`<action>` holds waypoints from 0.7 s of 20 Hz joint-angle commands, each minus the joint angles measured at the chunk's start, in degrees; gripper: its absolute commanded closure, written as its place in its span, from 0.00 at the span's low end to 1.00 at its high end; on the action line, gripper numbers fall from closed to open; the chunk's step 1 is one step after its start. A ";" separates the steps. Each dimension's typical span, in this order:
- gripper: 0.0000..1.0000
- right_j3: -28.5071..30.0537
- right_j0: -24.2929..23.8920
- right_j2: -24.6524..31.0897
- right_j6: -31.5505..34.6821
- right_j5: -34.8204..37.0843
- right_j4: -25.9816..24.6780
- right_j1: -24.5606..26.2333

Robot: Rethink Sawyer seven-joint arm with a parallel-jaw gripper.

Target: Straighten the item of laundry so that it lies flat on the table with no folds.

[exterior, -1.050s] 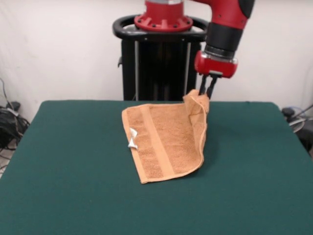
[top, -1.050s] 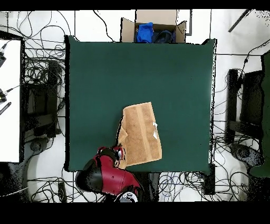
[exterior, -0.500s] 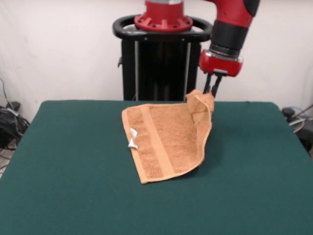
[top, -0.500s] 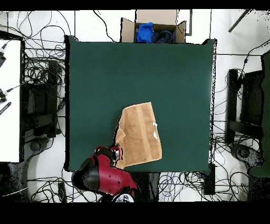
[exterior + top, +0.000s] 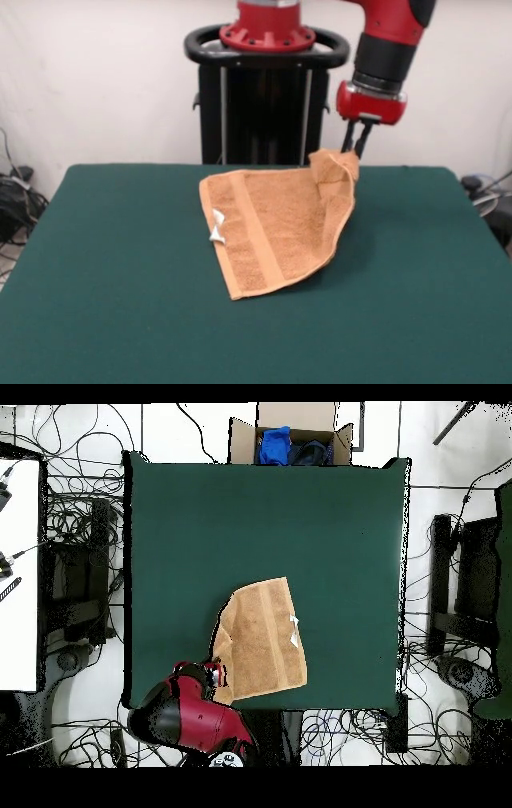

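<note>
Green worktop [image 5: 120,320], towel [image 5: 268,232] near its pedestal-side edge, one corner raised. My claw [image 5: 358,150] clenched on that corner. Should pull outward low and slow, w/o dragging the whole towel, to undo the fold

We are looking through two cameras. In the front view we are facing the robot from across the table [image 5: 120,320], sitting a little above its green top and fairly near, so the tabletop is running off the frame at six, three and nine o'clock while the black pedestal [image 5: 264,104] is standing at twelve. In the overhead view we are looking straight down from well above, taking in the whole table [image 5: 330,514], the cables on the floor and a cardboard box [image 5: 292,436] at twelve o'clock, with the red arm [image 5: 195,719] at seven. Both views are sharing the tabletop, the orange-tan towel [image 5: 272,232] [image 5: 262,639] and the arm, turned half round between them.
</note>
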 commanded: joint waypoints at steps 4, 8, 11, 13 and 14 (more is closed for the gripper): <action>1.00 -5.59 1.16 6.04 16.11 6.66 5.95 0.43; 1.00 -5.91 1.66 6.19 16.21 7.21 7.05 0.39; 1.00 -6.70 1.99 6.56 16.42 7.34 8.08 0.50; 1.00 -6.97 1.24 7.53 16.52 7.49 8.15 0.20; 1.00 -6.84 0.45 8.37 16.58 7.41 7.92 -0.04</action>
